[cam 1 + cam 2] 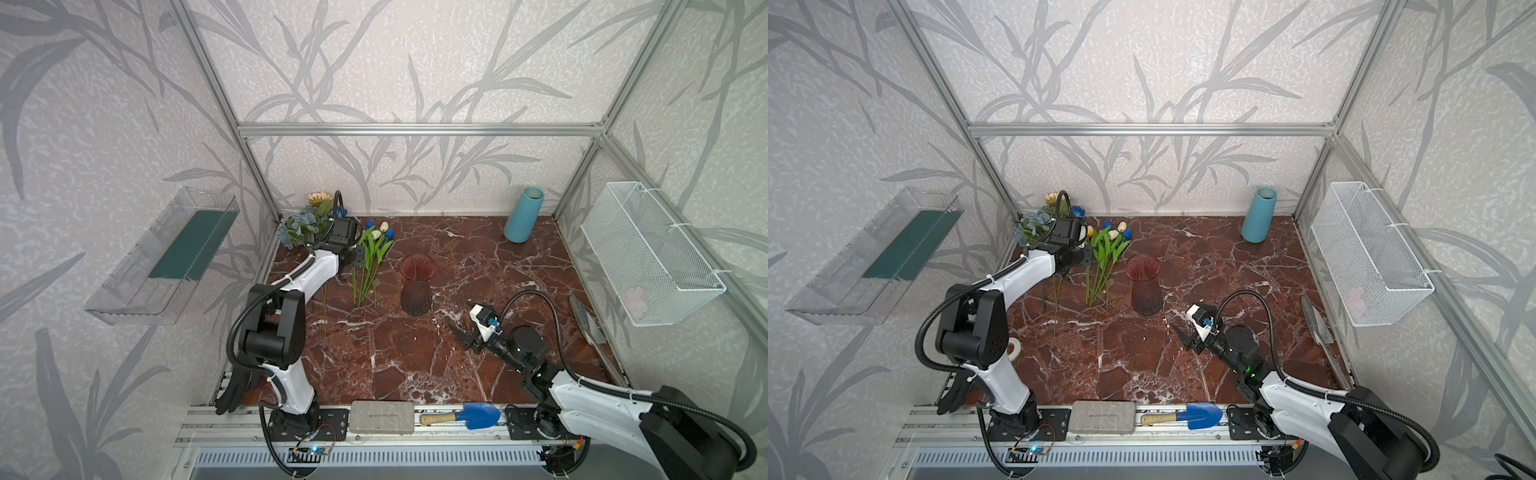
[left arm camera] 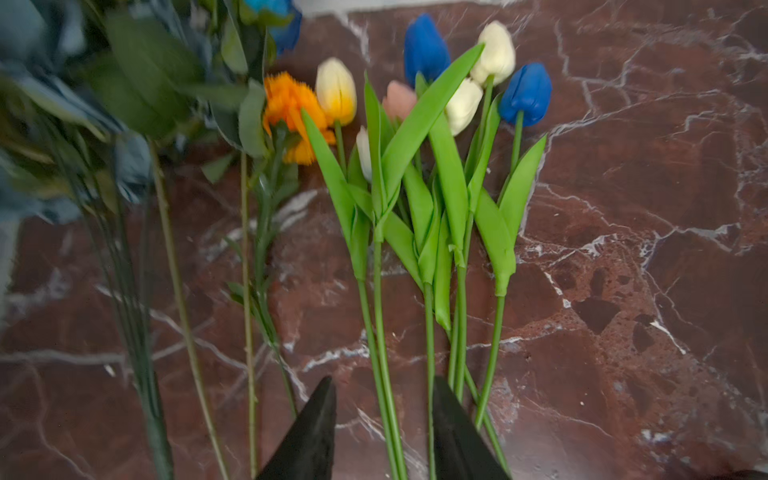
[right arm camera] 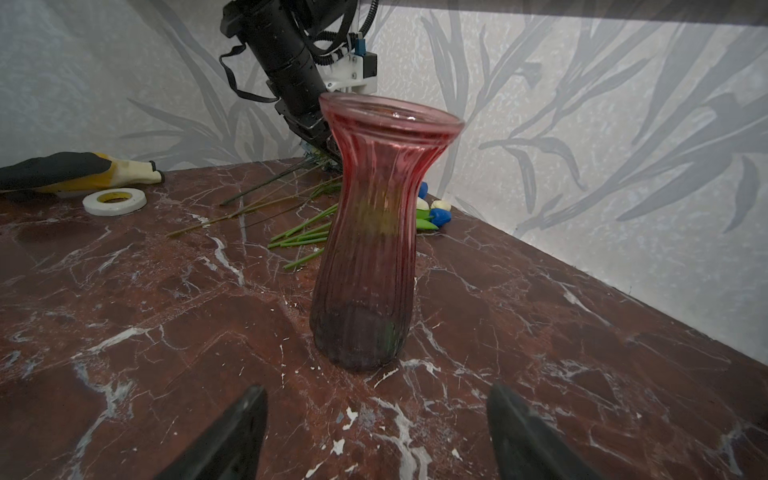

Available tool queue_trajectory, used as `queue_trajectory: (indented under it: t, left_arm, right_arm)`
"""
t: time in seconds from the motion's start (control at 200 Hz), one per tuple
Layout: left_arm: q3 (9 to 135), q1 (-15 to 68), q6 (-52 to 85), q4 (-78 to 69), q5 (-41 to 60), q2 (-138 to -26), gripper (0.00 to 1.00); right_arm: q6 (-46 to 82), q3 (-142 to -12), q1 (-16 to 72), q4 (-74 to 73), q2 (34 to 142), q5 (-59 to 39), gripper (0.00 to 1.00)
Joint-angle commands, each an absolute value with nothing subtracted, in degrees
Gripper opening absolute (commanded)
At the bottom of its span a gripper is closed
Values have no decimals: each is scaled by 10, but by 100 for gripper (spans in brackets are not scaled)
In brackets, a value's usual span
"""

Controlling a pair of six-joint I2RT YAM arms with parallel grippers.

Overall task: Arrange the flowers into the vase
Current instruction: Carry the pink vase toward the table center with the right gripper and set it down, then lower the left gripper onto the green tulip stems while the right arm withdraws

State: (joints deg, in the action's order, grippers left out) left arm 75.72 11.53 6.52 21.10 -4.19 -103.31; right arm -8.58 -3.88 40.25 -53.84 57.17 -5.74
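Observation:
The flowers lie at the table's back left in both top views. A bunch of tulips [image 1: 374, 257] [image 2: 436, 166] is spread beside dusty-blue roses [image 1: 301, 226], a cream daisy [image 1: 319, 198] and an orange bloom [image 2: 291, 112]. My left gripper [image 2: 384, 386] hangs over the tulip stems, jaws open, with a few green stems in the gap between them. A ribbed pink glass vase [image 1: 417, 286] [image 3: 370, 232] stands upright and empty near the table's middle. My right gripper [image 1: 459, 332] [image 3: 376, 395] sits low on its near right side, pointing at it, open and holding nothing.
A teal vase [image 1: 523, 215] stands at the back right. A wire basket [image 1: 648, 253] hangs on the right wall and a clear tray [image 1: 166, 257] on the left. A blue trowel [image 1: 478, 415] and grey block [image 1: 382, 417] lie along the front rail. Tape roll [image 3: 114, 200] and glove [image 3: 75, 170] lie front left.

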Motion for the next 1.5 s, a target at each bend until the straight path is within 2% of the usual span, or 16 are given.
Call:
queue_trajectory:
  t: [0.0, 0.25, 0.375, 0.555, 0.605, 0.705, 0.94, 1.09, 1.16, 1.285, 1.495]
  left_arm:
    - [795, 113, 59, 308, -38, -1066, 41]
    - [859, 111, 37, 332, -73, -1146, 43]
    - [869, 110, 30, 317, -80, -1167, 43]
    - [906, 109, 25, 334, -86, -1203, 39]
    - [918, 109, 24, 346, -86, -1213, 34]
    - [936, 109, 18, 356, -76, -1226, 33]
    - [981, 108, 21, 395, -72, -1261, 21]
    - [992, 108, 20, 405, -76, -1269, 18]
    - [995, 108, 21, 409, -76, -1271, 12]
    - [991, 108, 30, 410, -84, -1266, 9]
    - [982, 110, 45, 424, -103, -1230, 7]
  right_arm:
    - [-72, -48, 428, -616, 567, -67, 83]
    - [-107, -53, 454, -592, 554, -23, 83]
    - [-104, -50, 454, -590, 543, -32, 83]
    - [-105, -52, 454, -567, 527, -25, 83]
    - [-106, -51, 454, -567, 521, -26, 83]
    - [-105, -51, 454, -555, 512, -26, 83]
    - [-109, -47, 454, -548, 496, -23, 83]
    - [-109, -48, 454, -534, 483, -20, 83]
    - [-109, -48, 454, -535, 486, -15, 83]
    - [-109, -49, 454, -539, 487, -22, 83]
    - [-109, -48, 454, -539, 487, -19, 83]
